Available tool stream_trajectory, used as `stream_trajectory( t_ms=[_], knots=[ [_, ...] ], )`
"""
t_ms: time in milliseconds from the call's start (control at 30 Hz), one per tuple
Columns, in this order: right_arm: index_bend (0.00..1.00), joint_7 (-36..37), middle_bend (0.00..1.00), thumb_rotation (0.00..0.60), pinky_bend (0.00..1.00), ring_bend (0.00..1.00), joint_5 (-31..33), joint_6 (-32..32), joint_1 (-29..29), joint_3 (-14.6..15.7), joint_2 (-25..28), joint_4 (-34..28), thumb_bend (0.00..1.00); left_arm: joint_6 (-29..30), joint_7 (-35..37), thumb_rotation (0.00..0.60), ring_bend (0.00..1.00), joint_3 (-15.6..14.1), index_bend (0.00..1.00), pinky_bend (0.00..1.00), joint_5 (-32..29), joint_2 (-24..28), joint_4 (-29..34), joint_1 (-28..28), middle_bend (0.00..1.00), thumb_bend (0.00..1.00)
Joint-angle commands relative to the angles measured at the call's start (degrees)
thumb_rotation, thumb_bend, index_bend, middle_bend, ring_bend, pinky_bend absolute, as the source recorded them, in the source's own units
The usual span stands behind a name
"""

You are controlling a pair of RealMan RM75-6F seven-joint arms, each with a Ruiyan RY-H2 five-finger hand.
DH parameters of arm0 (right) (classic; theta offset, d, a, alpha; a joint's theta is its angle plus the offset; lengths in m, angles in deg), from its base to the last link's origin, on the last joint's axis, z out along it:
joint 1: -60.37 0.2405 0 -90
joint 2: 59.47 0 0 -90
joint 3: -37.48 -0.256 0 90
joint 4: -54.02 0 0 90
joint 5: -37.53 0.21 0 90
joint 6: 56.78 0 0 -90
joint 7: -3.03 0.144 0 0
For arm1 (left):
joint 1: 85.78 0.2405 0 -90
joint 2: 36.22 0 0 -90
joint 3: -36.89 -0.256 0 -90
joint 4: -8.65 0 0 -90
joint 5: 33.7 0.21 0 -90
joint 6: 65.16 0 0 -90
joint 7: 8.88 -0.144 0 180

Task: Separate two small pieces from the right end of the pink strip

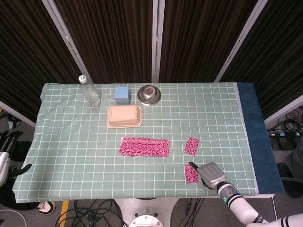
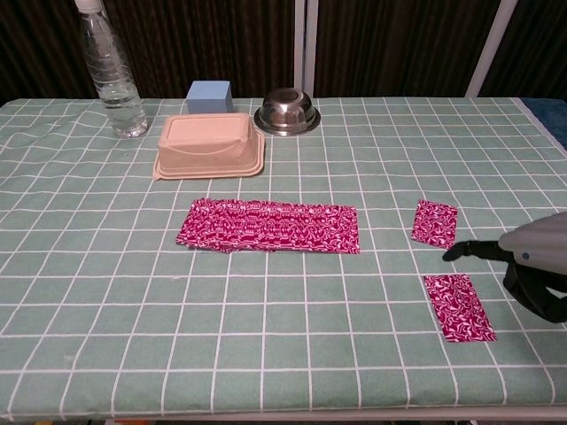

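The tabletop [image 1: 71, 142] under its green checked cloth carries everything. At about its centre lies the pink strip [image 1: 144, 146], its long axis running from nine o'clock to three o'clock. Well apart from the strip's right end, toward three o'clock, lies the first small piece [image 1: 191, 145]; the second small piece [image 1: 191, 173] lies at six o'clock from the first, near the front edge. Both are clear of the strip, so by the look of it the separating is done.

The right hand [image 1: 209, 173] sits just beside the second piece, at three o'clock from it, one dark fingertip [image 2: 450, 253] stretched toward nine o'clock above the piece's upper corner. It holds nothing, and the remaining fingers appear curled under the palm. The left hand [image 1: 5, 149] hangs off the tabletop's left edge, far from every piece, with its fingers apart and empty. Any further nudge would fall to the right hand.
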Motion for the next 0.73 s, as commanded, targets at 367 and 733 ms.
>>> stream_trajectory(
  t_ms=[367,733],
  knots=[
    [0.01,10.7,0.03,0.600,0.07,0.01,-28.4,-39.3,-25.0,-10.9,-1.3,22.1,0.18,-0.5,-1.1,0.600,0.04,0.0,0.11,0.14,0.5,-0.4,0.9,-0.5,0.11,0.00],
    [0.00,18.4,0.00,0.600,0.00,0.00,-25.5,-34.2,-31.1,-12.2,2.7,25.2,0.10,-0.8,-1.5,0.600,0.04,-0.3,0.11,0.14,0.6,-1.3,0.4,-0.6,0.11,0.00]
  ],
)
